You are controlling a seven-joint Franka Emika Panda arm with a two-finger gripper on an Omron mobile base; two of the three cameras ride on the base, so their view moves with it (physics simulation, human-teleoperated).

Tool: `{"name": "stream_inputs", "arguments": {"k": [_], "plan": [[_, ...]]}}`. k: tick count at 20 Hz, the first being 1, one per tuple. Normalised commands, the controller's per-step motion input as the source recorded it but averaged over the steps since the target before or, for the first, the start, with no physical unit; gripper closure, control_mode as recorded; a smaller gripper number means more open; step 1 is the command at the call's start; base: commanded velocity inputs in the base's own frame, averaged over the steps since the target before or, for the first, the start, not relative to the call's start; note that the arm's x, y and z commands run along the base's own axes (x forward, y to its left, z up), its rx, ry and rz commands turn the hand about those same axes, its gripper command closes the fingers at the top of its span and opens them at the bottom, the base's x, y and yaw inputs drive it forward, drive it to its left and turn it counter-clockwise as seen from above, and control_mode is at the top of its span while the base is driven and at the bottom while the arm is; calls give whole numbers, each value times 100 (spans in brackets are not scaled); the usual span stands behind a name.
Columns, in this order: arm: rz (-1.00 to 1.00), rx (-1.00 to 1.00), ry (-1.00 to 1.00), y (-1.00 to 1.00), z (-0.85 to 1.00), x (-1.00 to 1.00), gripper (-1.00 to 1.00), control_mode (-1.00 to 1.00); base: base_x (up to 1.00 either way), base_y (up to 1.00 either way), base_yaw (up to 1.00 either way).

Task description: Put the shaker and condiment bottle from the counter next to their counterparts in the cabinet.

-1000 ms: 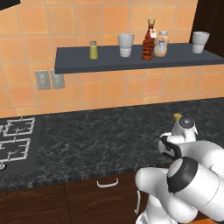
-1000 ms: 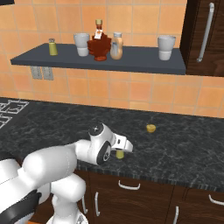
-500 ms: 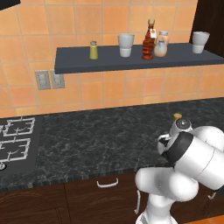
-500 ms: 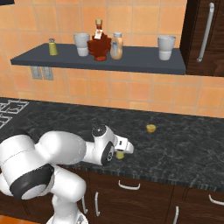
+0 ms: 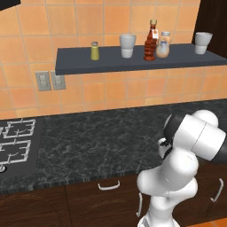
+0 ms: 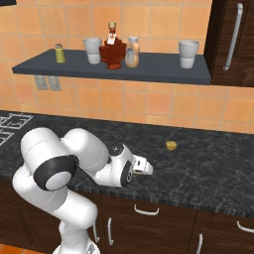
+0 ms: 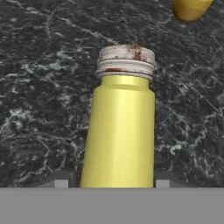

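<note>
The black speckled counter (image 6: 208, 163) runs the width of the kitchen over dark brown drawers (image 6: 149, 218), with orange tiles behind it and a stove top (image 5: 15, 144) at its far left end. Above it the cabinet (image 5: 133, 60), a long dark grey open shelf slab, sits against the tiles. The white arm (image 6: 64, 173) bends low over the front edge of the counter, its hand stretched out level toward the right in the right base view. On the cabinet stand 2 white-grey cups (image 6: 92, 50), 1 toward the left and the other (image 6: 188, 53) well apart at the right end. Between them the condiment bottle (image 6: 112, 48), dark red and ribbed with a tan cap, stands upright and just beside the pale orange bottle (image 6: 132, 52) with a grey cap. At the left end of the cabinet a yellow-green shaker twin (image 6: 60, 53) stands alone, upright. In the hand view the shaker (image 7: 120, 127) fills the middle: a yellow-green cylinder with a worn grey metal cap, rising between the 2 finger tips. The pincer (image 7: 112, 181) has its pads (image 7: 61, 180) open on both sides of the shaker's body, not yet gripping it. A small yellow object (image 6: 171, 145) lies on the counter, apart from the hand to its right.
</note>
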Motion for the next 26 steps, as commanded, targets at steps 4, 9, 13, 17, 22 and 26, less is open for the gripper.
{"name": "stream_inputs", "arguments": {"k": [4, 9, 13, 17, 22, 26], "plan": [[0, 0, 2, 0, -36, 18, 100, -100, 0, 0, 0], [0, 0, 0, 0, -27, 13, 100, -100, 0, 0, 0], [0, 0, -1, 0, -4, 1, 100, -100, 0, 0, 0], [0, 0, -15, 2, 0, -26, 100, -100, 0, 0, 0], [0, 0, -12, 4, 15, -37, 100, -100, 0, 0, 0], [5, 0, -15, 23, 54, -44, 100, -100, 0, 0, 0]]}}
